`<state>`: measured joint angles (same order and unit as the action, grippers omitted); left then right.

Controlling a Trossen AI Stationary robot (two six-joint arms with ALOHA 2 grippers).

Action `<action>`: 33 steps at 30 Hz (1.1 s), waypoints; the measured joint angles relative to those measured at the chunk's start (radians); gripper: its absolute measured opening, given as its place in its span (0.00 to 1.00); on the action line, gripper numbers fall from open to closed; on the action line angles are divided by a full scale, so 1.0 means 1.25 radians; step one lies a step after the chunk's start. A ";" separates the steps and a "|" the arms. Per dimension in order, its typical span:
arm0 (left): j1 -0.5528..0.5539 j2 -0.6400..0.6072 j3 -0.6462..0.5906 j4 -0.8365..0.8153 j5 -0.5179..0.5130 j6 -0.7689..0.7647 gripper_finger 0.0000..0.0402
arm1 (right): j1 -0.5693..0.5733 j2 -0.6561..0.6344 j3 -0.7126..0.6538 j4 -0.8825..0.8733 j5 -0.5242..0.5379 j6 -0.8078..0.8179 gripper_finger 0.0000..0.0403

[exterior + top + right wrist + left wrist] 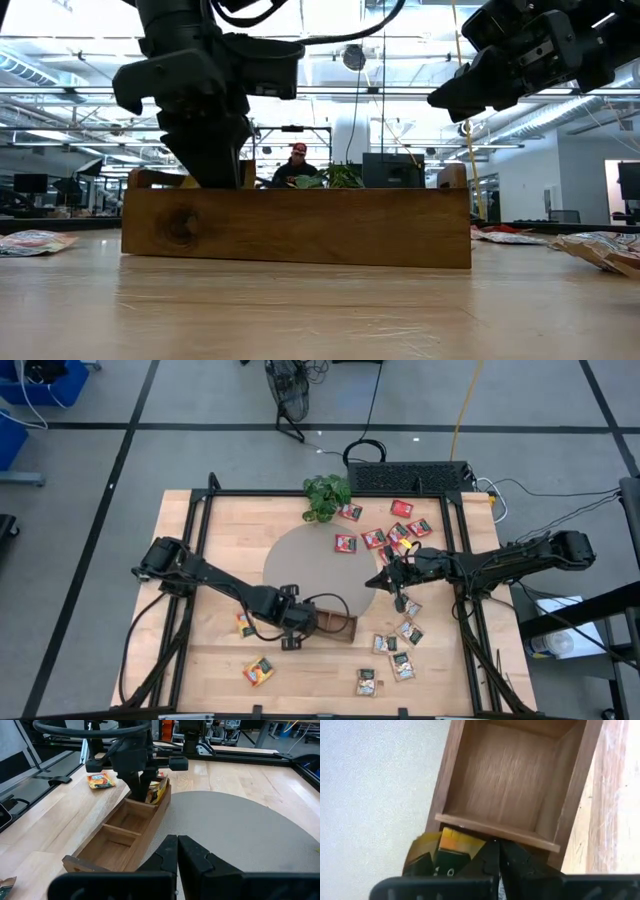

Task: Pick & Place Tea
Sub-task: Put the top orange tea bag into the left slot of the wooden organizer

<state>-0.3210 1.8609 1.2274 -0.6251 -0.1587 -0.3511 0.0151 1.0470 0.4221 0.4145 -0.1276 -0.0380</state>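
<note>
The left gripper (293,622) hangs over the left end of the wooden tray (335,623), its fingers closed on a yellow tea packet (158,789). The packet stands on edge, tilted, its long side along the tray wall. If let go crooked, it could catch the rim and tip out. Farther right, the right gripper (392,579) waits closed and empty above the worktop (230,520).

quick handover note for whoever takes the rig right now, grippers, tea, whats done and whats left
Left gripper: shut, down in the end compartment of the wooden tray, an orange-yellow tea packet beside its fingers there.
Right gripper: shut, empty, hovering over the round grey mat.
Done: that one packet is at the tray; the other compartments in view are empty.
Left: loose packets scattered around the table, mostly on the right side.
</note>
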 joint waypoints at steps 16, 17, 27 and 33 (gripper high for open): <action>0.001 0.002 0.000 -0.104 0.086 0.029 0.01 | 0.000 0.000 0.000 0.001 0.000 -0.001 0.00; 0.002 0.002 0.000 -0.104 0.086 0.029 0.01 | 0.000 0.000 0.000 0.001 0.000 -0.001 0.00; 0.011 0.034 0.004 -0.088 0.095 0.041 0.01 | 0.000 0.000 0.000 0.000 0.002 0.000 0.00; 0.010 0.036 0.003 -0.073 0.074 0.027 0.02 | 0.000 0.000 0.000 0.000 0.002 0.000 0.00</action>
<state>-0.3090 1.9054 1.2312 -0.7160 -0.0667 -0.3170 0.0149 1.0470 0.4225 0.4145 -0.1246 -0.0380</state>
